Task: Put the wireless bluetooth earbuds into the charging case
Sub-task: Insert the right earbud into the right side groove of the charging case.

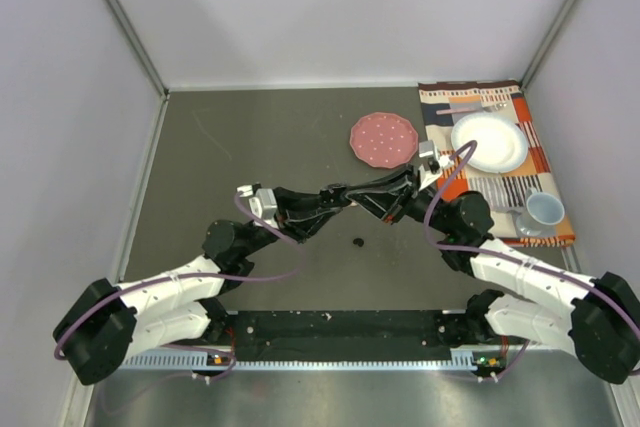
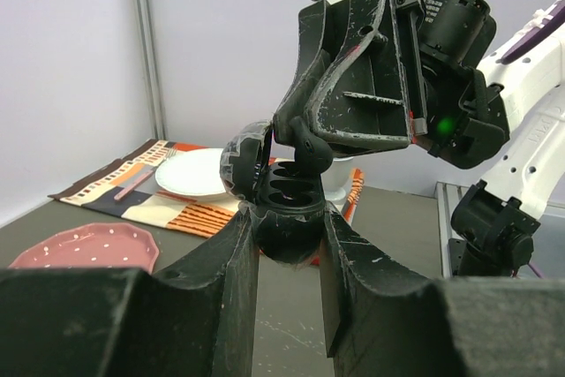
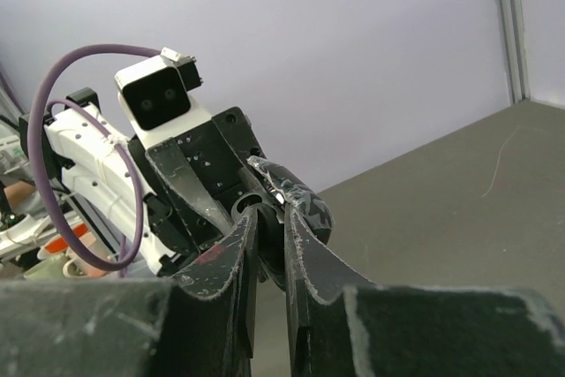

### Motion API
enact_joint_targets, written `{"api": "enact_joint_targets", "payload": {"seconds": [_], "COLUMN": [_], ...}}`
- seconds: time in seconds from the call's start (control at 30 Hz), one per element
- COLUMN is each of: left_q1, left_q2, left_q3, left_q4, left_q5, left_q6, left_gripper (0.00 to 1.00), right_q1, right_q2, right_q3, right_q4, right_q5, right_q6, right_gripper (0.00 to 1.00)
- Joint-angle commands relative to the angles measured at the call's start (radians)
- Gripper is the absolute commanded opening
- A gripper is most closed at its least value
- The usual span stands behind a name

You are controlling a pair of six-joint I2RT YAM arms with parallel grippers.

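My left gripper (image 2: 287, 229) is shut on the black charging case (image 2: 287, 205) and holds it above the table, with its lid (image 2: 243, 161) open to the left. My right gripper (image 3: 271, 222) is shut on a black earbud (image 2: 311, 149) and holds it just over the case's open slots. In the top view both grippers meet mid-table, the left (image 1: 322, 203) and the right (image 1: 352, 195). Another black earbud (image 1: 358, 242) lies on the table just in front of them. The white earbuds are not in view.
A pink disc (image 1: 383, 139) lies behind the grippers. At the right a striped placemat (image 1: 500, 187) carries a white plate (image 1: 490, 142), a cup (image 1: 545, 210) and cutlery. Walls enclose the table on three sides.
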Motion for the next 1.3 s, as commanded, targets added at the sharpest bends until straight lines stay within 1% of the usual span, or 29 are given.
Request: {"api": "enact_joint_targets", "payload": {"seconds": [0.0, 0.27, 0.57, 0.87, 1.07, 1.2, 1.27], "left_q1": [0.002, 0.002, 0.002, 0.003, 0.002, 0.003, 0.002], "left_q2": [-0.007, -0.002, 0.001, -0.014, -0.013, -0.021, -0.019], "left_q3": [0.027, 0.022, 0.019, -0.009, -0.015, -0.016, -0.016], "left_q4": [0.084, 0.116, 0.136, 0.168, 0.19, 0.19, 0.188], "left_q5": [0.007, 0.005, 0.0, -0.038, -0.044, -0.05, -0.052], "left_q6": [-0.019, -0.03, -0.039, -0.029, -0.03, -0.029, -0.027], "left_gripper": [0.0, 0.0, 0.0, 0.0, 0.0, 0.0, 0.0], "right_q1": [0.018, 0.027, 0.048, 0.048, 0.048, 0.05, 0.05], "right_q2": [0.009, 0.049, 0.052, 0.024, 0.015, 0.0, -0.008], "right_q3": [0.039, 0.039, 0.004, -0.03, -0.013, 0.001, -0.002], "right_q4": [0.063, 0.072, 0.074, 0.0, -0.072, -0.145, -0.155], "right_q5": [0.003, 0.014, 0.1, 0.103, 0.083, 0.081, 0.09], "right_q6": [-0.027, -0.043, -0.095, -0.124, -0.152, -0.17, -0.181], "right_gripper": [0.02, 0.03, 0.03, 0.04, 0.08, 0.16, 0.16]}}
